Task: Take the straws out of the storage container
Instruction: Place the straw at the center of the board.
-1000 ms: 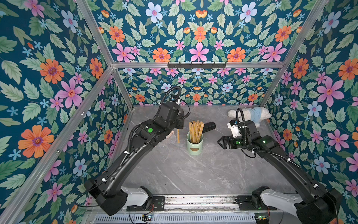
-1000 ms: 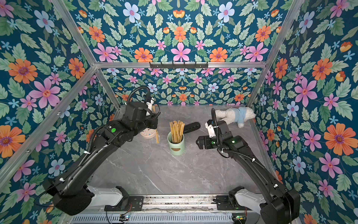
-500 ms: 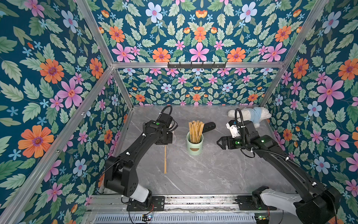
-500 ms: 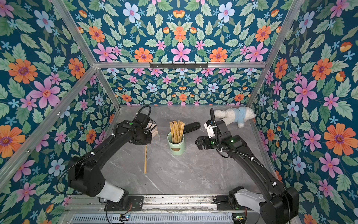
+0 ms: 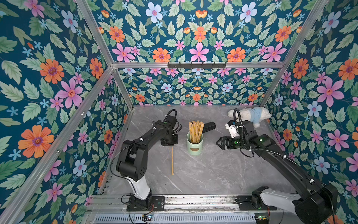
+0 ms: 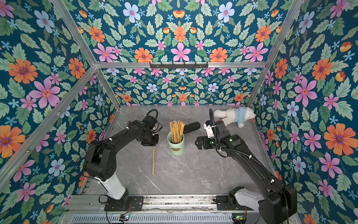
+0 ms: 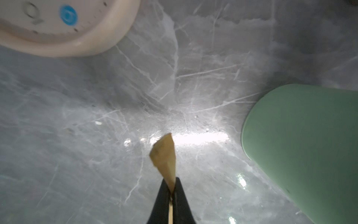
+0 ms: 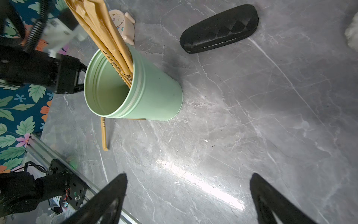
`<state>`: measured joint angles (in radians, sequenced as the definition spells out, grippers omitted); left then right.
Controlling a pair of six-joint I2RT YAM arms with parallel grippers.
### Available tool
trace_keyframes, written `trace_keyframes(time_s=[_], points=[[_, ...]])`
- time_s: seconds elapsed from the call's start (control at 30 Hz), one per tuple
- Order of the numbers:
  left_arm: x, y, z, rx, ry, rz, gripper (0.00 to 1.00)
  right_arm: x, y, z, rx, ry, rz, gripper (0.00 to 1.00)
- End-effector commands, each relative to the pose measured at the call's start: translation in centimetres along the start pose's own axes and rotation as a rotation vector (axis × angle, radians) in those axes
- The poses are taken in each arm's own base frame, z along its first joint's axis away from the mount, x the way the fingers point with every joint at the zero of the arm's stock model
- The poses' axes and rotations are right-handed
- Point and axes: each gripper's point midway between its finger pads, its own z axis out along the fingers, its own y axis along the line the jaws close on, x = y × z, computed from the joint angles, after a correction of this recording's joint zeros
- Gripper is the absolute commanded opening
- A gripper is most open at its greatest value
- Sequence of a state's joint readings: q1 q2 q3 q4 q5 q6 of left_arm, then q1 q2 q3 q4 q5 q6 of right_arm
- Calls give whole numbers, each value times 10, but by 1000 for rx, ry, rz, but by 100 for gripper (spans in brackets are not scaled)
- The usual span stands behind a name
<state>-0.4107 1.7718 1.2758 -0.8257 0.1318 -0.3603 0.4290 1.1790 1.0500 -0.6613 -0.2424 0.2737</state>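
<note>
The mint-green storage container [image 5: 194,144] [image 6: 175,145] stands upright mid-table with a bundle of tan straws [image 5: 196,131] [image 8: 108,38] leaning inside it. My left gripper [image 5: 171,145] [image 7: 170,181] is low over the table just left of the container, shut on one end of a single straw [image 5: 172,161] [image 7: 164,159]. That straw runs along the table toward the front edge. My right gripper [image 5: 219,142] [image 8: 188,176] hovers right of the container, open and holding nothing. The container's wall [image 7: 302,147] shows beside the left gripper.
A round pinkish clock [image 7: 58,23] [image 8: 124,23] stands behind the left gripper. A black glasses case [image 5: 208,127] lies behind the container. A white plush toy in blue [image 5: 249,115] lies at the back right corner. Floral walls enclose three sides.
My left arm has come down from behind and left of the container with the single straw and laid it along the table. It then shifted slightly right. The right arm has stayed still.
</note>
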Motion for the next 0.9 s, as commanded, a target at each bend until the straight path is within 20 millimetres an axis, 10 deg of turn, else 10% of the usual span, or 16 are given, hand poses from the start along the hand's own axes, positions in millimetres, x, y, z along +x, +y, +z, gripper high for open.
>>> trace_keyframes(time_s=[0.0, 0.67, 0.87], points=[[-4, -4, 9, 24, -1, -10, 8, 1, 1, -1, -1, 4, -14, 99], [-12, 0, 20, -17, 1, -6, 25, 0, 0, -2, 2, 3, -15, 99], [-37, -1, -39, -19, -180, -21, 25, 0, 0, -3, 6, 6, -15, 99]])
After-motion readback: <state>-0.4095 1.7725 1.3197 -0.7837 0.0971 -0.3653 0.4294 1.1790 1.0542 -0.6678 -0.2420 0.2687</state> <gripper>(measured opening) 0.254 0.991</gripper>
